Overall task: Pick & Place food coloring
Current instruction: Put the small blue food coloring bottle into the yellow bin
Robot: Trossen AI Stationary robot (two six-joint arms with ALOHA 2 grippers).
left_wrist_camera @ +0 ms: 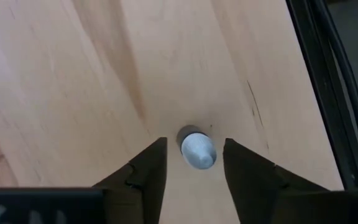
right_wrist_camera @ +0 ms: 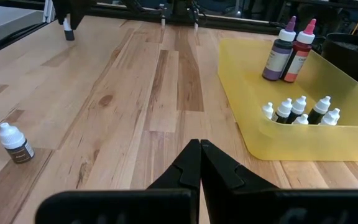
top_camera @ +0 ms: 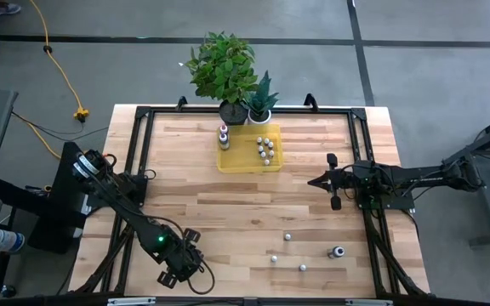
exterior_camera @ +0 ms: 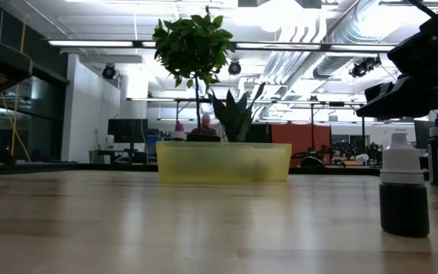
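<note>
A tiny food coloring bottle (left_wrist_camera: 197, 149) with a whitish cap stands upright on the wood, seen from above in the left wrist view. My left gripper (left_wrist_camera: 194, 165) points down over it near the table's near left corner (top_camera: 181, 259), open. One finger stands on each side of the cap, with a narrow gap at both. Several more small bottles (top_camera: 265, 149) and two larger ones (right_wrist_camera: 281, 50) stand in the yellow tray (top_camera: 228, 163). My right gripper (right_wrist_camera: 199, 155) waits shut at the table's right side (top_camera: 330, 183).
Loose small bottles stand on the near right of the table (top_camera: 287, 237) (top_camera: 273, 257) (top_camera: 303, 268), with a darker one (top_camera: 337, 252). Two potted plants (top_camera: 228, 72) stand behind the tray at the far edge. A black frame (top_camera: 139, 144) runs along the table's sides.
</note>
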